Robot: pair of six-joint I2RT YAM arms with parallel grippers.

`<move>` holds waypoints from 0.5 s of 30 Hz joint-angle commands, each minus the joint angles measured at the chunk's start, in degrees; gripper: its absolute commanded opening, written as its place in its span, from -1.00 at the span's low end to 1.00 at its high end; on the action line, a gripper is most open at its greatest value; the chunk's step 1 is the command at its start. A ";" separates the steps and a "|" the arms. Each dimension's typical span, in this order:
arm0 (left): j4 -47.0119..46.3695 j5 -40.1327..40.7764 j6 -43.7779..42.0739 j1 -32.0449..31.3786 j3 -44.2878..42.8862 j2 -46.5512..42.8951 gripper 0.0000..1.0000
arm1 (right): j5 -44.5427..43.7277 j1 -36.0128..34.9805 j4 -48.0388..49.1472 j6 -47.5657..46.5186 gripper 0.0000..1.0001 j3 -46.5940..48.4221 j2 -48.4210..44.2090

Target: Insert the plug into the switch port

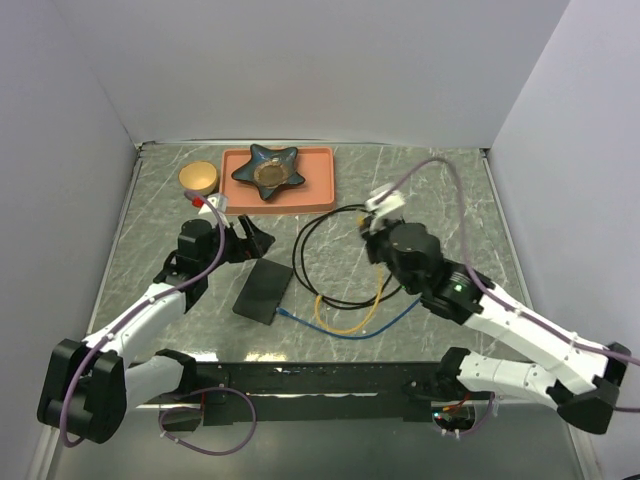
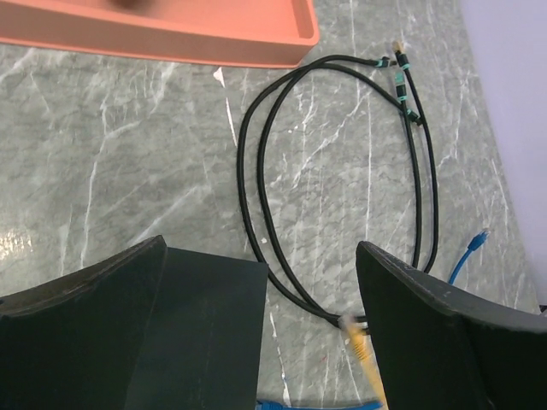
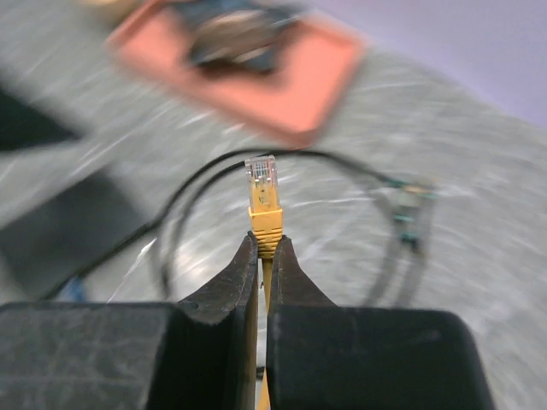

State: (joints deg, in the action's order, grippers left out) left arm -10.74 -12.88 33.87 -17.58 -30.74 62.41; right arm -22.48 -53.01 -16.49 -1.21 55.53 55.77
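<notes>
Between the fingers of the right claw point(image 3: 263, 248): a yellow plug point(image 3: 263, 201), pinched by its boot, its clear tip poking out past the fingertips.
Right claw, state: pressed together on that plug (no gap to be seen beside the boot).
Ahead of the right claw: a black cable point(image 1: 300, 250) coiled in a loop on the bench point(image 1: 450, 200), blurred in the wrist view.
Left claw point(image 1: 252, 242): spread wide, gripping nothing.
Under the left claw: the switch port point(image 1: 264, 290), flat on the bench, one corner of it showing between the two fingers in the wrist view (which side carries the sockets I cannot tell).
Switch port against the right claw: well apart, with the black loop lying between them.
Beside the switch port: a blue cable point(image 1: 390, 320) and the slack of the yellow cable point(image 1: 350, 328).
Beyond both claws: an orange-pink tray point(image 1: 320, 190) holding a star-shaped dish point(image 1: 268, 170).
Beyond the left claw, just left of the tray: a round gold bowl point(image 1: 198, 178).
</notes>
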 commanded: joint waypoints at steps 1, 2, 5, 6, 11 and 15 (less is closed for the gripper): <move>-3.06 -1.97 0.23 0.53 -0.11 -1.42 0.97 | -26.98 2.03 -3.10 4.98 -1.00 1.69 -2.50; -3.23 -1.97 0.32 0.53 0.15 -1.42 0.97 | -31.79 2.73 -4.50 6.38 -1.00 1.69 -2.68; -3.06 -1.97 -0.29 0.71 -0.02 -1.15 0.96 | -34.47 5.90 -5.14 9.92 -1.00 0.12 -3.82; -2.97 -1.97 -0.38 0.88 -0.02 -0.80 0.96 | -33.60 6.69 -4.35 9.22 -1.00 -0.59 -3.82; -2.09 -2.32 -0.47 1.94 0.16 0.78 0.97 | -31.58 8.01 -11.60 11.75 -1.00 2.65 6.52; -2.88 -5.03 0.32 5.18 1.21 2.01 0.98 | -25.43 5.39 -12.44 10.45 -1.00 4.15 20.65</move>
State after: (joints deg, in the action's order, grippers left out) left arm -11.42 -14.61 33.71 -15.00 -30.68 63.57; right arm -51.44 -45.30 -25.82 8.51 58.19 65.67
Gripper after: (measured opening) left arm 0.987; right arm 0.041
